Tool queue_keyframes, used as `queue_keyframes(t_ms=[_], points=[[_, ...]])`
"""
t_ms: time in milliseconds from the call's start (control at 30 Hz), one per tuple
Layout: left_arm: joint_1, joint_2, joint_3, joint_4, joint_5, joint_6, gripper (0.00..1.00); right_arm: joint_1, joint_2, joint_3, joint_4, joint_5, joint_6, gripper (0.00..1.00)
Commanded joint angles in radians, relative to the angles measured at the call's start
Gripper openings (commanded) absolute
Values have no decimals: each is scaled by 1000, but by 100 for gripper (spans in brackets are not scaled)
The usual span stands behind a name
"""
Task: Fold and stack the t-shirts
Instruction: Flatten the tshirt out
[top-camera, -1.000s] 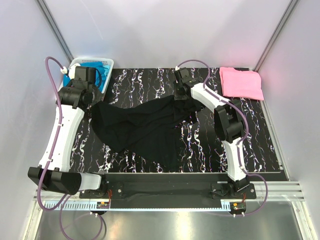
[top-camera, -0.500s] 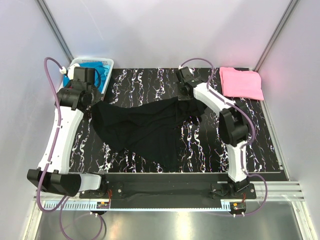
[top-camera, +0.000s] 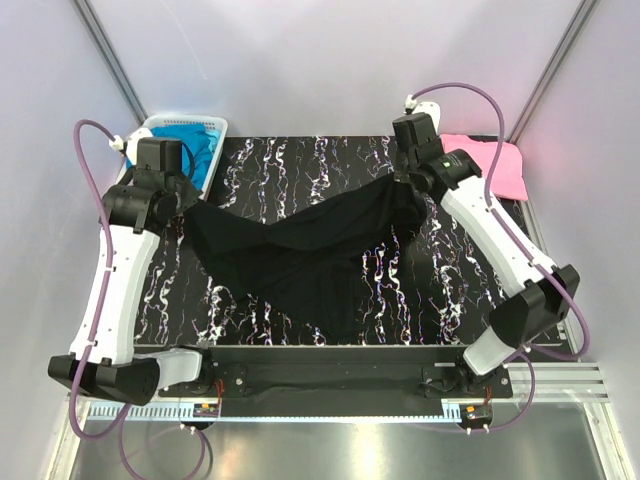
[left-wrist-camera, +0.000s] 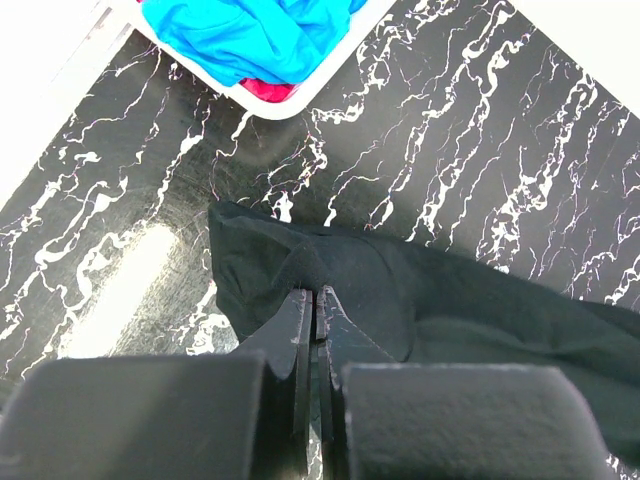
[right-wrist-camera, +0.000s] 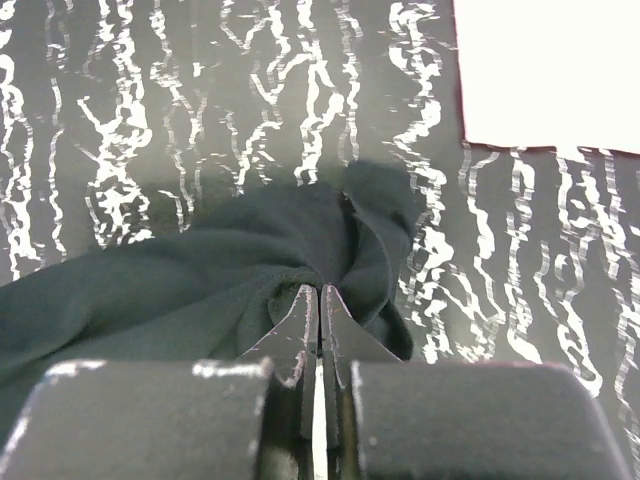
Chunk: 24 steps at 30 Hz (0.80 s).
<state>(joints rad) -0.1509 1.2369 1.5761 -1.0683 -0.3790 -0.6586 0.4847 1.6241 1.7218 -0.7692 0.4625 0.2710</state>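
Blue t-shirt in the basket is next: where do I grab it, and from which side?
Pinch a raised fold on top of the blue t-shirt, coming straight down. It lies crumpled in the white basket, whose walls block a sideways approach. A red t-shirt shows at its edge, so a shallow pinch should lift blue alone.

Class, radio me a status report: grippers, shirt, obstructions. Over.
Left gripper shut on black t-shirt. Right gripper shut on its other end. Shirt stretched between, unfolded. Basket, pink t-shirt apart at far corners.
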Motion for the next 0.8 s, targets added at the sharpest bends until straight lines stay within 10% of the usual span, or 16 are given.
queue_keyframes(t_ms=[0, 767], points=[[4, -33, 15, -1, -12, 16, 0, 6, -53, -21, -51, 87, -4, 0], [4, -230, 102, -52, 92, 74, 0, 6, -452, -87, -240, 162, 123, 0]])
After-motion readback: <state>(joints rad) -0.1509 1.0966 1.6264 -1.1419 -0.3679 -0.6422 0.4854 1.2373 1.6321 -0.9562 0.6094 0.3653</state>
